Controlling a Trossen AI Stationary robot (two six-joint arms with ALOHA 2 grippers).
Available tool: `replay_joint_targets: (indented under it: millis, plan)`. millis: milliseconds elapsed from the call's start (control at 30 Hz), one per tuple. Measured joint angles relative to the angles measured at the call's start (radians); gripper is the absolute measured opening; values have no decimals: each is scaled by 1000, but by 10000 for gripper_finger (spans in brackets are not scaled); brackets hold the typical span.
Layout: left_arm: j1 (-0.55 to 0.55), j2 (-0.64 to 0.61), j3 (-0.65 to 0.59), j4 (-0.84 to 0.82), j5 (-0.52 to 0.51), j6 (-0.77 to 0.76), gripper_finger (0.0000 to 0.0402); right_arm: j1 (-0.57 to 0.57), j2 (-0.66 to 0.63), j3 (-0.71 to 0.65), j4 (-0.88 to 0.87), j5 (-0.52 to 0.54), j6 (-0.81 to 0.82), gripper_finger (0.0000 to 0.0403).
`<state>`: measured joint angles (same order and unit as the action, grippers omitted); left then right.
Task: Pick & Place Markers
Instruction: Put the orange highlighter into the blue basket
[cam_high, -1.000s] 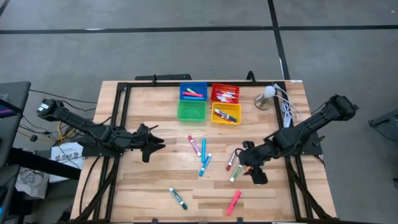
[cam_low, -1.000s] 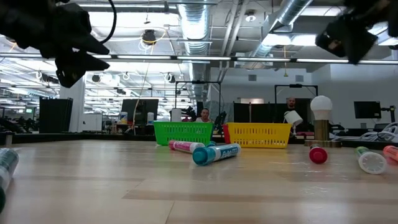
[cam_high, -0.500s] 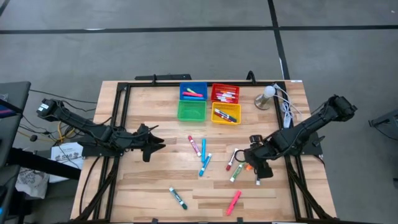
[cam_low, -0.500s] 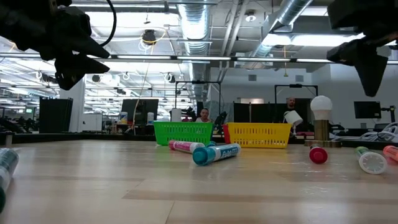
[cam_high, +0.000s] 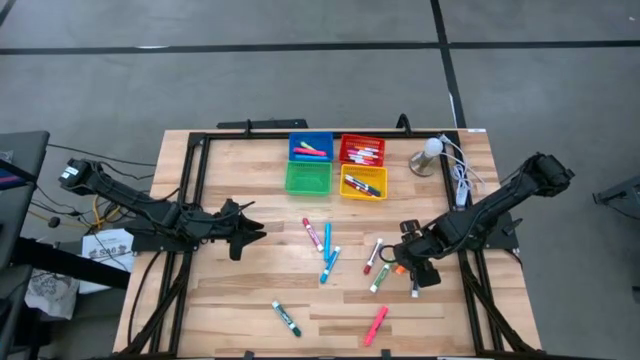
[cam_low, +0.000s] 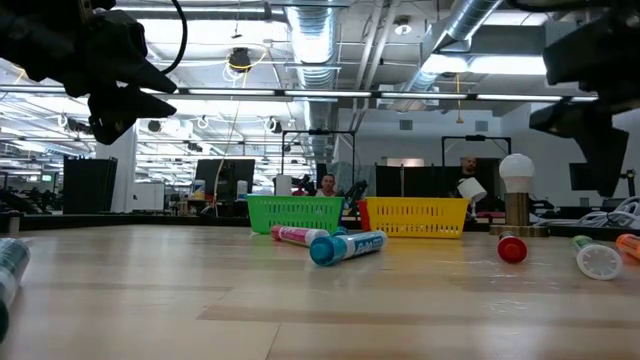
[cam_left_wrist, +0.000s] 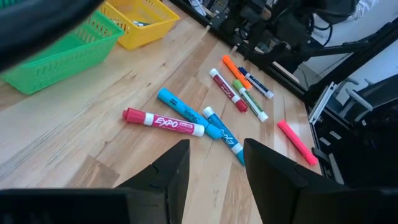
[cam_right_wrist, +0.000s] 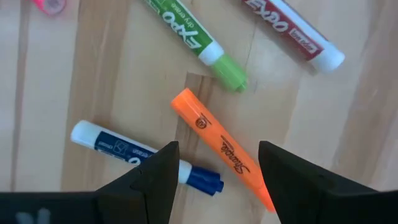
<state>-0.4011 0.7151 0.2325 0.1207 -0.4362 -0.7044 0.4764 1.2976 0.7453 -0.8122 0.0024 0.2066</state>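
A wooden bench (cam_high: 250, 300) seen from above, with two dark robot arms reaching in from either side. At the far middle of the bench stand four small square bins in a block: blue (cam_high: 311, 147), red (cam_high: 362, 150), green (cam_high: 307, 178) and yellow (cam_high: 363, 183). The blue, red and yellow bins hold markers.

Loose markers lie scattered on the bench nearer the front. In the middle, a red-capped marker (cam_high: 313, 234) and two blue markers (cam_high: 328, 250) lie close together. To their right lie a red marker (cam_high: 372, 256) and a green marker (cam_high: 380, 279), side by side. A green-capped marker (cam_high: 286, 318) lies alone near the front edge, and a pink marker (cam_high: 375, 325) lies farther right along that edge.

The right gripper (cam_right_wrist: 217, 177) hovers low over the bench, beside the red and green pair. Its two fingers are about half open and hold nothing. Seen between them, flat on the wood, are an orange marker (cam_right_wrist: 221, 146) and a dark blue marker with a white barrel (cam_right_wrist: 143, 155).

The left gripper (cam_left_wrist: 214, 168) hangs above the left half of the bench, well apart from the markers, its fingers parted and empty.

A white lamp (cam_high: 428, 154) with a cable stands right of the bins.
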Motion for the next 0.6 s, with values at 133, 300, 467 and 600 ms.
replay_joint_targets:
  millis: [133, 300, 467, 600]
  plan:
    - [0, 0, 0, 0, 0, 0, 149, 0, 0, -35, 33, -2, -5, 209]
    - [0, 0, 0, 0, 0, 1, 149, 0, 0, -58, 63, -2, 2, 209]
    - [0, 0, 0, 2, 0, 51, 149, 0, 0, -75, 91, 1, 11, 209]
    - [0, 0, 0, 8, 0, 95, 149, 0, 0, -121, 155, 2, 23, 209]
